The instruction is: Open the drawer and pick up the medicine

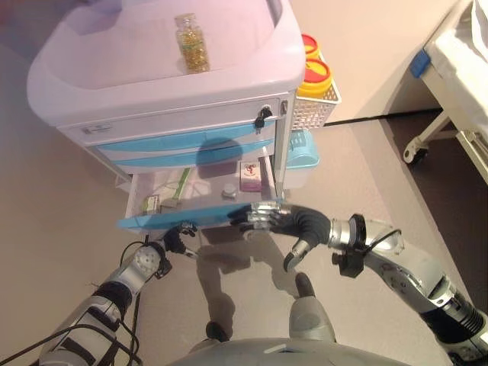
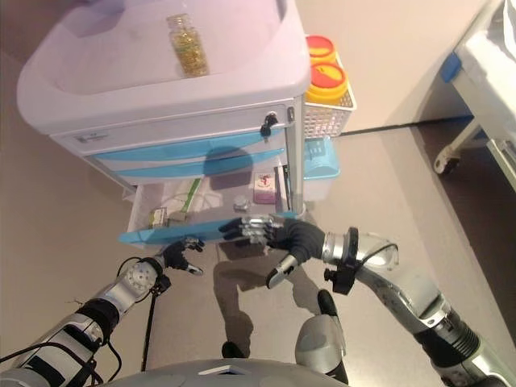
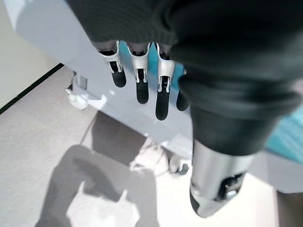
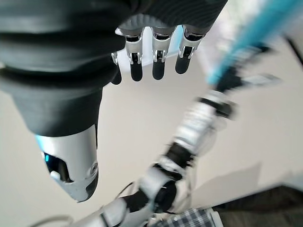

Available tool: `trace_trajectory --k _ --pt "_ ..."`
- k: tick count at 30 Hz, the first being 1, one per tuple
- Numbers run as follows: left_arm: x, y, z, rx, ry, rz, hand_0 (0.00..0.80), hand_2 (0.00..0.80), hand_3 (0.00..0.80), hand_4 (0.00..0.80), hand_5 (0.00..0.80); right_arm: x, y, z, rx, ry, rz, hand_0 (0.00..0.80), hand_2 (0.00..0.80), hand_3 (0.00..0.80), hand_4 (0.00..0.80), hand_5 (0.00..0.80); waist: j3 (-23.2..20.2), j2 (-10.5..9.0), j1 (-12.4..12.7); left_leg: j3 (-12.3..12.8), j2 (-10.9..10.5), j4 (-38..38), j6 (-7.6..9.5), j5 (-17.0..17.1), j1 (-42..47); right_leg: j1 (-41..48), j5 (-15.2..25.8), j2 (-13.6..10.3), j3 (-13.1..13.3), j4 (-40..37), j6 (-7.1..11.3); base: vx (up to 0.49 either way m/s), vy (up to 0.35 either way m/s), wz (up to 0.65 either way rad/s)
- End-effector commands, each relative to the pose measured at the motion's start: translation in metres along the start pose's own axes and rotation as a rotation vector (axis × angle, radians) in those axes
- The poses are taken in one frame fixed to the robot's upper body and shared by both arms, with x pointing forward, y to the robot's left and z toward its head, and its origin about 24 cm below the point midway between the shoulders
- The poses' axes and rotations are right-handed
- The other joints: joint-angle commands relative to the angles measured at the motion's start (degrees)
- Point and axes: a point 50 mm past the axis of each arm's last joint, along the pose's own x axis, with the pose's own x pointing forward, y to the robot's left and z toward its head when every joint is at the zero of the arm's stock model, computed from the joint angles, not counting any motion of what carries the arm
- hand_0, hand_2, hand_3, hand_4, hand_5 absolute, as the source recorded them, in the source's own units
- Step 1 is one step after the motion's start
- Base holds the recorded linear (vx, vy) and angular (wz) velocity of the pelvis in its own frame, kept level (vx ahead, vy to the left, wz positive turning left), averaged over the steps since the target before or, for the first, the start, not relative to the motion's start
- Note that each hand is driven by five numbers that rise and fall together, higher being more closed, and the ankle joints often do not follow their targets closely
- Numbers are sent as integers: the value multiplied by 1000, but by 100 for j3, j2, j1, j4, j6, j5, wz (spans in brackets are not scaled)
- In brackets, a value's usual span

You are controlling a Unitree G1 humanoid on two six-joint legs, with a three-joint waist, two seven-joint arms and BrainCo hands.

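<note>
The cart's lowest drawer stands pulled out, its light blue front facing me. Inside lie a pink and white medicine box, a green and white box, a long green box and a small grey cap. My right hand is at the right end of the drawer front, its straight fingers held clear of the front and its thumb hanging down. Nothing is held in it. My left hand hangs open just below the left part of the drawer front, apart from it.
The lavender-topped cart carries a bottle of yellow capsules. Two upper blue drawers are closed. A white basket with yellow, red-lidded tubs and a light blue bin hang on the cart's right side. A bed frame stands far right.
</note>
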Motion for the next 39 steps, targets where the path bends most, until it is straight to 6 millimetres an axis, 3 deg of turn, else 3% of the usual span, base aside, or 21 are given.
trace_trajectory --k 1,6,13,18,23,27,32,37,39 --pt "-7 85 15 -143 -101 267 0 0 0 0 0 -1 10 2 -7 -33 59 0 0 0 0 0 85 -87 -225 -240 208 1585 178 -1016 -360 -596 -157 71 -75 685 -153 -26 35 -23" --pt "-22 139 21 -269 -134 424 0 0 0 0 0 -22 -1 -14 -9 7 -15 0 0 0 0 0 459 -147 -465 -160 338 1837 67 -827 -667 -963 -188 281 136 791 -268 -57 -3 -21" --pt "-55 218 35 -320 -125 636 0 0 0 0 0 -45 -12 -26 -5 -5 -123 0 0 0 0 0 990 -492 -712 -200 617 2308 -68 -585 -1326 -1558 -132 625 345 1016 -430 -66 -76 -26" --pt "-76 256 50 -347 -124 783 0 0 0 0 0 -51 -18 -30 14 -56 -198 0 0 0 0 0 1236 -691 -770 -371 750 2572 -116 -478 -1741 -1853 -130 800 367 1197 -494 -47 -86 -15" --pt "-90 282 73 -367 -165 911 0 0 0 0 0 -43 -17 -31 5 -101 -225 0 0 0 0 0 1410 -825 -724 -476 855 2768 -143 -450 -2052 -2024 -146 893 265 1291 -520 -29 -84 -4" --pt "-94 287 82 -416 -229 977 0 0 0 0 0 -34 -13 -34 7 -129 -223 0 0 0 0 0 1412 -900 -656 -585 888 2797 -141 -452 -2196 -2087 -158 929 250 1272 -528 0 -90 4" --pt "-74 270 95 -437 -322 829 0 0 0 0 0 -25 -7 -38 18 -149 -215 0 0 0 0 0 1412 -940 -504 -705 881 2752 -107 -485 -2250 -2041 -171 927 150 1250 -522 -11 -92 7" --pt "-39 216 83 -527 -358 536 0 0 0 0 0 -26 -8 -39 17 -137 -236 0 0 0 0 0 1412 -887 -331 -775 822 2556 -66 -490 -2041 -1758 -161 858 38 1108 -504 -5 -41 13" --pt "-22 180 72 -611 -355 389 0 0 0 0 0 -25 -13 -41 27 -116 -274 0 0 0 0 0 1412 -851 -236 -798 795 2454 -47 -476 -1902 -1581 -142 817 -9 1021 -504 -11 -23 11"
